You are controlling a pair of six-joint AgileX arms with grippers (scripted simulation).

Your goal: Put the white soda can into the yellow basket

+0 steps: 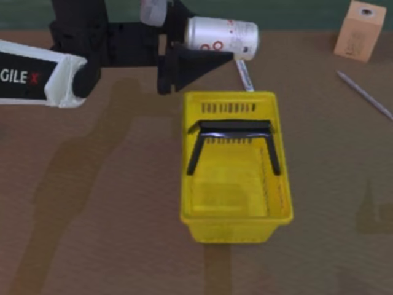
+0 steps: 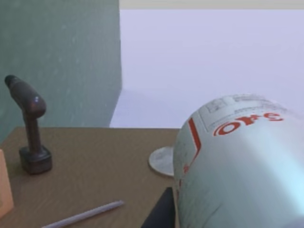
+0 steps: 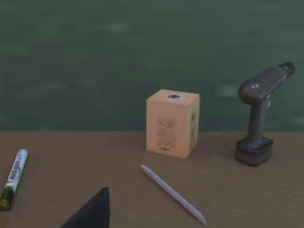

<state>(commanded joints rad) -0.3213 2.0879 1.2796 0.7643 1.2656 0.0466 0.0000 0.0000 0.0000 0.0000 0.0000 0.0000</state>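
The counter [image 1: 92, 233] carries the yellow basket [image 1: 236, 224] at its middle, black handle folded across the far half. Above the basket's far rim, the left arm reaches in from the top view's left, and its left gripper [image 1: 184, 46] is clamped on the white soda can [image 1: 222, 34], held lying sideways in the air, its base hidden between the fingers. In the left wrist view the can fills the near corner, cut off by the edge. The right gripper [image 3: 90, 211] shows only one dark fingertip, so whether it is parted I cannot tell. A marker [image 1: 244, 75] lies partly hidden beneath the can.
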